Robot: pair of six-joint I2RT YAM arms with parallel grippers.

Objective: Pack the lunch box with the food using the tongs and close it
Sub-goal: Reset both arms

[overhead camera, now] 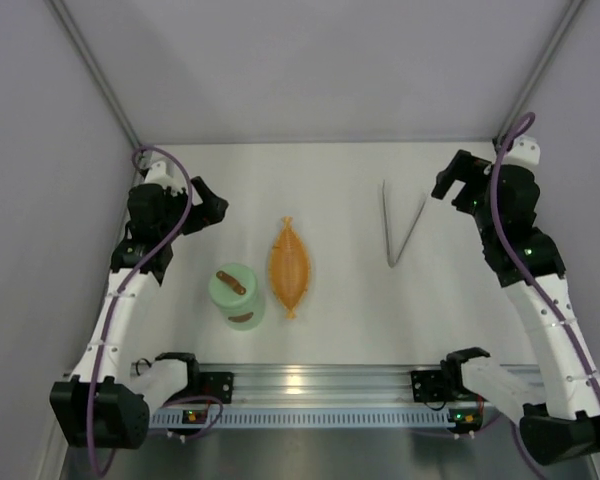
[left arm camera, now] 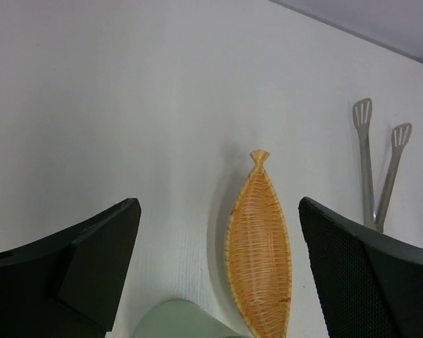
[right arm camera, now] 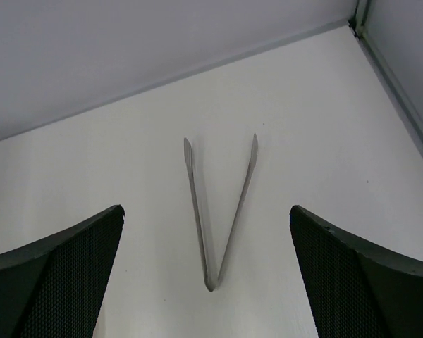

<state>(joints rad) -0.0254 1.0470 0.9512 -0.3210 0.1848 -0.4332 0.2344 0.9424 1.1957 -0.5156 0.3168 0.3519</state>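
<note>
- Since the tongs (overhead camera: 387, 225) lie on the right half of the table, the right gripper (right arm camera: 206, 208) is clearly the nearer one. The left gripper (overhead camera: 212, 200) is well apart from them, over on the far side of the orange dish (overhead camera: 289, 267).
- From above, the tongs sit just to the left of the right gripper and a touch nearer the arm bases.
- Their long axis runs near-to-far: the joined end points back toward the bases, and the two tips splay in a narrow V toward the back wall.
- In the right wrist view the V lines up pretty much dead centre between the fingers, hinge end closest to the camera.
- Right gripper: jaws spread wide, nothing between them, not touching the tongs, which lie flat on the table.
- Left gripper: also wide open and empty, looking down over the dish.
- The lunch box (overhead camera: 237, 297) stands near the front, just left of the dish, and its lid seems to be on with the brown handle up.
- Can't spot any food chunks; the dish looks empty.
- My guess: any grab at the tongs would need the fingers to close across the arms, not along them.
</note>
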